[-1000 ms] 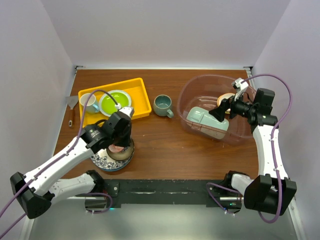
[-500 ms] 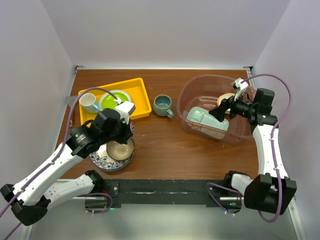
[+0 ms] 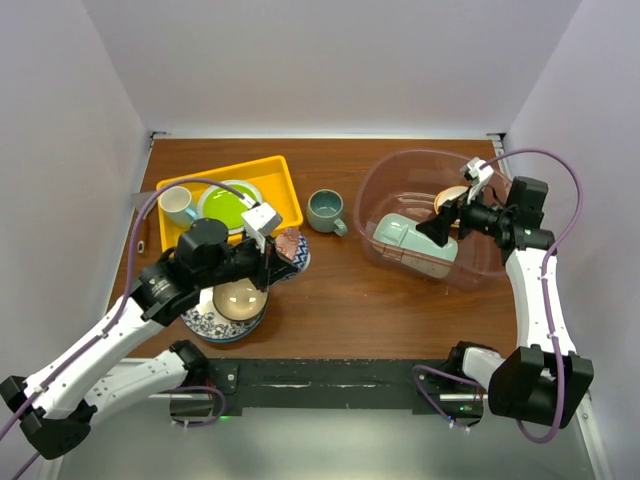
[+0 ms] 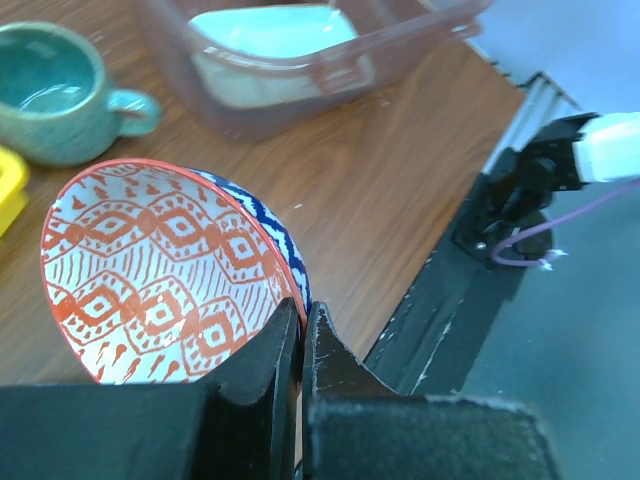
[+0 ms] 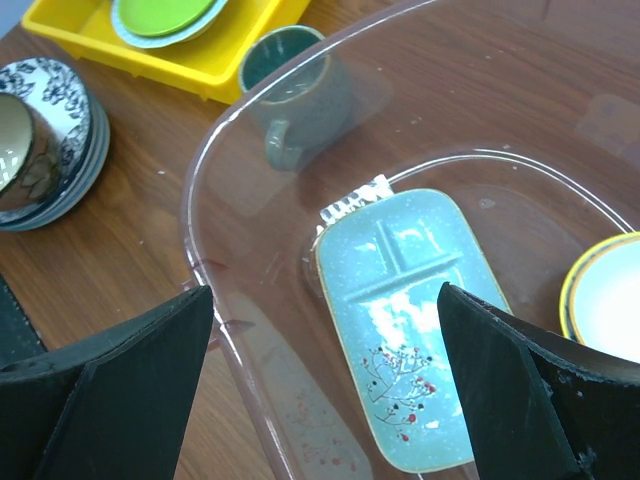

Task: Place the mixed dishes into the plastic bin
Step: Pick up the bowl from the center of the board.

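yellow tray (image 3: 284, 186) | on wooden table (image 3: 350, 292) | scraper (image 3: 145, 204) beside tray

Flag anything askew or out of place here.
One thing stands out: the red-patterned bowl is tipped steeply, pinched by its rim in the left gripper. It is beside the stack of plates and short of the mug. I see nothing spilled or broken elsewhere.

**Nothing to read**

I find no legible text, label, brand, number or sign on anything in my three views.
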`<state>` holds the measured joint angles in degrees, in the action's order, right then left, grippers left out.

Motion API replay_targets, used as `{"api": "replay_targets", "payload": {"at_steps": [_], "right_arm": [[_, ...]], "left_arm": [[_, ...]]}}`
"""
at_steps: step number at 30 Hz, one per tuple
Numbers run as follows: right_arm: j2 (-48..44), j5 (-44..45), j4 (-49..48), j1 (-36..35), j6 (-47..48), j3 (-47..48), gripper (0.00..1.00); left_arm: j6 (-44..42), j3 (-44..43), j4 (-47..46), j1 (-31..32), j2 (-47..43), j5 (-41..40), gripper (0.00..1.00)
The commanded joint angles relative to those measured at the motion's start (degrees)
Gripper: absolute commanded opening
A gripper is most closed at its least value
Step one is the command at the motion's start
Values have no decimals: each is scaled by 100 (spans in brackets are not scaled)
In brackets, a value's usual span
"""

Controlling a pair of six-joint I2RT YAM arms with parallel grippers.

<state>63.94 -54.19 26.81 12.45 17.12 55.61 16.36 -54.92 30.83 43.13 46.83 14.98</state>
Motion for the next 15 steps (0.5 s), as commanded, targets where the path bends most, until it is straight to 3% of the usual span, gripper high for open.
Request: {"api": "replay_targets", "payload": {"at_steps": [1, 6, 10, 13, 15], "right_arm": [[92, -757, 360, 12, 502, 248, 98], [127, -1321, 807, -66, 1143, 257, 98], [162, -1646, 1379, -312, 1977, 310, 98], [259, -1735, 2125, -672, 3013, 406, 98], [303, -1910, 3160, -953, 4504, 494, 98]], "left_arm": [[-89, 244, -1491, 11, 45, 864, 0], [16, 516, -2501, 309, 388, 1322, 0], [-80, 500, -2986, 897, 809, 1288, 0], [-509, 359, -2882, 1144, 1143, 1332, 0], [-878, 254, -2715, 1232, 1275, 1490, 0]]}}
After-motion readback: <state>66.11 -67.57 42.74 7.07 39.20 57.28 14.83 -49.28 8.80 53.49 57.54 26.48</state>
